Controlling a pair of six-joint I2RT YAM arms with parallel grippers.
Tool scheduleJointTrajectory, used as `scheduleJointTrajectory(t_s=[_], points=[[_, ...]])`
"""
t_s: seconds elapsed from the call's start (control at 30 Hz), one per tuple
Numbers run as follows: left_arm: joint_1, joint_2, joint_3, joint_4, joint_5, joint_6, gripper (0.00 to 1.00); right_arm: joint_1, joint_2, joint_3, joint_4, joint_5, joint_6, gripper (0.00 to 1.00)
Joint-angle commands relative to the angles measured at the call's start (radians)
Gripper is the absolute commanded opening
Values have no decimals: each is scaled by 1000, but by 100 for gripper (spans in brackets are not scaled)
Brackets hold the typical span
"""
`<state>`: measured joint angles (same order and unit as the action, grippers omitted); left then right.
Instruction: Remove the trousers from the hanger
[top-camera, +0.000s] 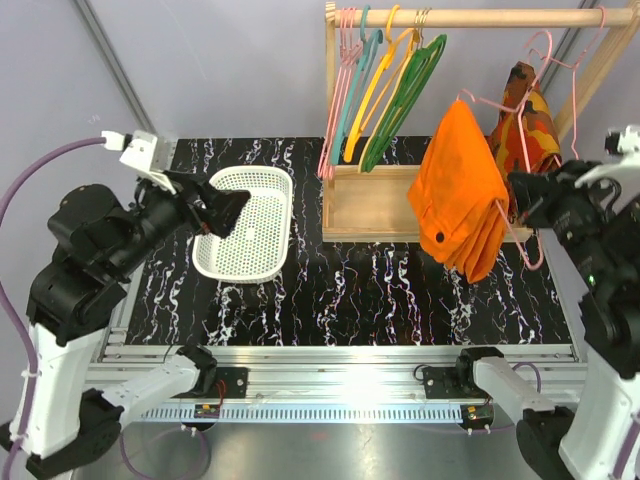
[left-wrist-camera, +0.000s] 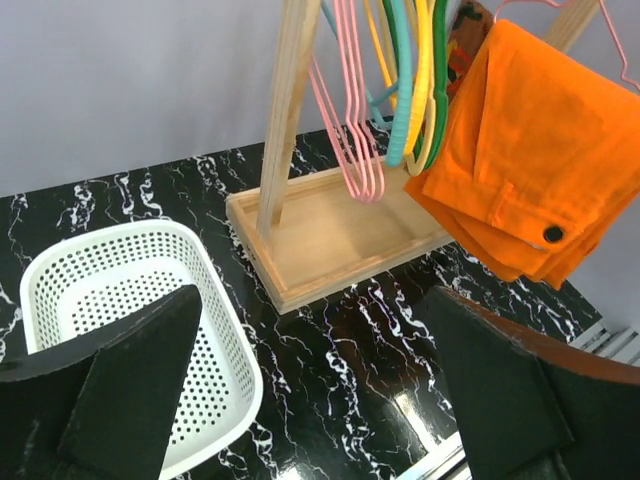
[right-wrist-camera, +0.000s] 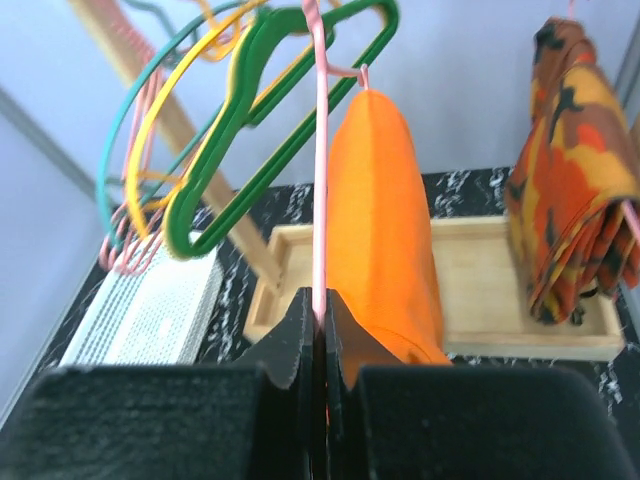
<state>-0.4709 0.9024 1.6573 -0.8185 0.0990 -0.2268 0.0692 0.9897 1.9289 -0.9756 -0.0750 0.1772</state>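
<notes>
The bright orange trousers (top-camera: 460, 190) hang folded over the thin pink wire hanger (top-camera: 483, 102) in front of the wooden rack. My right gripper (top-camera: 512, 197) is at their right side. In the right wrist view it (right-wrist-camera: 322, 308) is shut on the pink hanger wire (right-wrist-camera: 320, 170), with the trousers (right-wrist-camera: 380, 220) just beyond and to the right. My left gripper (top-camera: 225, 212) is open and empty above the white basket (top-camera: 262, 262). The left wrist view shows its wide-apart fingers (left-wrist-camera: 130, 390) and the trousers (left-wrist-camera: 530, 170) far off at the upper right.
A wooden rod (top-camera: 470, 17) carries pink, teal, yellow and green hangers (top-camera: 385, 90). A camouflage garment (top-camera: 527, 120) hangs at the right on another pink hanger. The rack's wooden tray (top-camera: 370, 205) stands on the black marbled table (top-camera: 350, 290).
</notes>
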Motion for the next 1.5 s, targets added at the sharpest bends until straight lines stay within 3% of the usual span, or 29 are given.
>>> scheduleJointTrajectory(t_s=[0.0, 0.07, 0.1, 0.17, 0.2, 0.3, 0.4, 0.77, 1.03, 1.47], points=[[-177, 42, 42, -7, -242, 61, 99, -5, -72, -54, 166, -87, 50, 0], [-315, 46, 27, 19, -348, 44, 99, -5, -83, -100, 146, -129, 71, 0], [-478, 40, 0, 34, -407, 37, 99, -5, -91, -119, 131, -131, 74, 0], [-653, 41, -30, 88, -618, 17, 99, -5, -128, -177, 124, -115, 84, 0], [-825, 64, -48, 108, -703, 15, 99, -5, -143, -192, 118, -108, 85, 0], [-1106, 177, -88, 209, -1130, 36, 99, -3, -192, -220, 89, -105, 96, 0], [-1202, 274, -90, 335, -1222, 44, 99, -5, -224, -229, 69, -92, 99, 0], [-1200, 719, 177, 479, -1023, 11, 99, -3, -299, -222, 40, -151, 110, 0], [-1141, 808, 170, 647, -908, -86, 96, -5, -298, -160, 51, -131, 108, 0], [-1066, 892, 182, 703, -841, -80, 83, -14, -298, -125, 57, -123, 122, 0]])
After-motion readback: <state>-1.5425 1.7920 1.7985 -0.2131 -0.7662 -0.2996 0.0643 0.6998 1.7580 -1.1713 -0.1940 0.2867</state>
